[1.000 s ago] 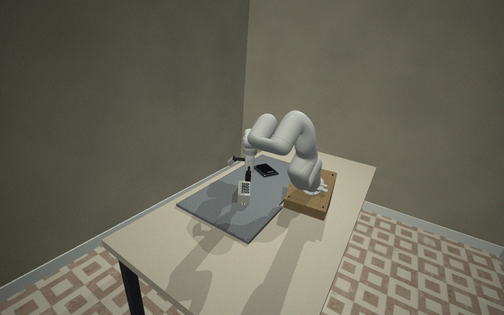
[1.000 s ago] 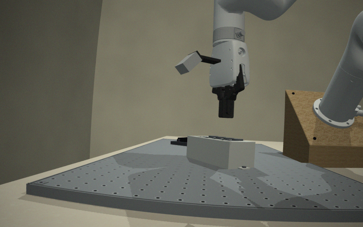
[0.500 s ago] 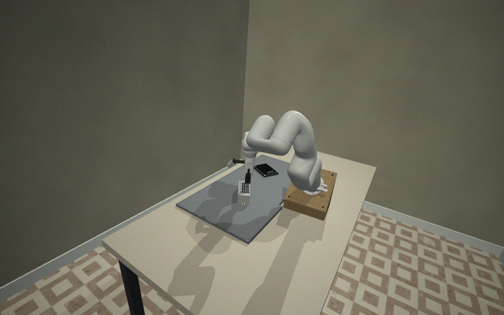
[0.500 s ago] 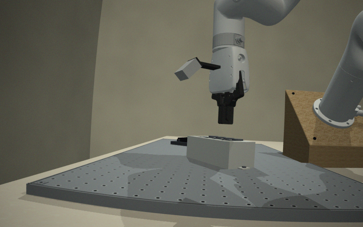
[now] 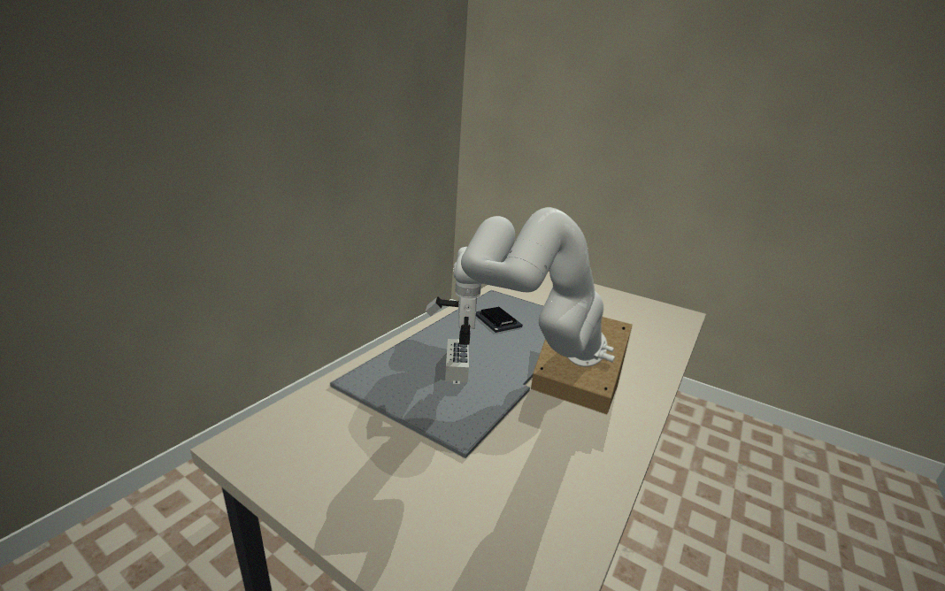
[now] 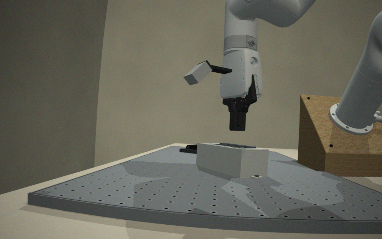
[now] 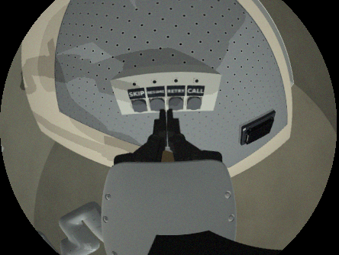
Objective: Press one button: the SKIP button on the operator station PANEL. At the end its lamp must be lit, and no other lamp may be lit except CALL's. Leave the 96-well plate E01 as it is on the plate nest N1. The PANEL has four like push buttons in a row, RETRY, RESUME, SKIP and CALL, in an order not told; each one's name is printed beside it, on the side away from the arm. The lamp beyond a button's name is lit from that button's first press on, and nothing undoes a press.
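Your gripper [image 6: 237, 128] is hovering above the PANEL [image 6: 230, 161], fingers pressed together and holding nothing

In your wrist view its tip is pointing between the two middle buttons; the SKIP button [image 7: 137, 104] is sitting leftmost, untouched, and plate E01 [image 5: 498, 318] is lying well apart on the grey board [image 6: 112, 185]
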`<state>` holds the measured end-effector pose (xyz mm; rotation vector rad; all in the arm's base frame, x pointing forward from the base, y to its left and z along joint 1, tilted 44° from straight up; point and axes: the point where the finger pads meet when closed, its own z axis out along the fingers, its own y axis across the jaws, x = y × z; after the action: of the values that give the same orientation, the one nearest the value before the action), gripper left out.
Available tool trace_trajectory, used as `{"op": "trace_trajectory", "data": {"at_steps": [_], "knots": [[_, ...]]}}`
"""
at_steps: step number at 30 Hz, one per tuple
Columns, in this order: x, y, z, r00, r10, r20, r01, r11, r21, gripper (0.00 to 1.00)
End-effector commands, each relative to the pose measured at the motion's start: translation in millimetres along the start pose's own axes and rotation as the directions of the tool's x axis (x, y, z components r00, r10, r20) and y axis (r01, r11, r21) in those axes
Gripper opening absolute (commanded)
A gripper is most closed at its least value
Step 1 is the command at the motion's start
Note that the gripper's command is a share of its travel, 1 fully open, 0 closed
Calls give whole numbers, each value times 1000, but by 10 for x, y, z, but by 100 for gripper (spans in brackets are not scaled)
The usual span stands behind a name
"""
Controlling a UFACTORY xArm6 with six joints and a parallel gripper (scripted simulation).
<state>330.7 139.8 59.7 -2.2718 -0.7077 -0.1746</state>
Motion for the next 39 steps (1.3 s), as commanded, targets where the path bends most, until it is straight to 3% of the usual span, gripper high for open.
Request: {"op": "trace_trajectory", "data": {"at_steps": [1, 32, 39], "knots": [[9, 5, -8, 1000, -1, -2, 1, 1000, -2, 0], [9, 5, -8, 1000, -1, -2, 1, 1000, -2, 0], [-5, -203, -145, 1000, -1, -2, 1, 1000, -2, 0]]}}
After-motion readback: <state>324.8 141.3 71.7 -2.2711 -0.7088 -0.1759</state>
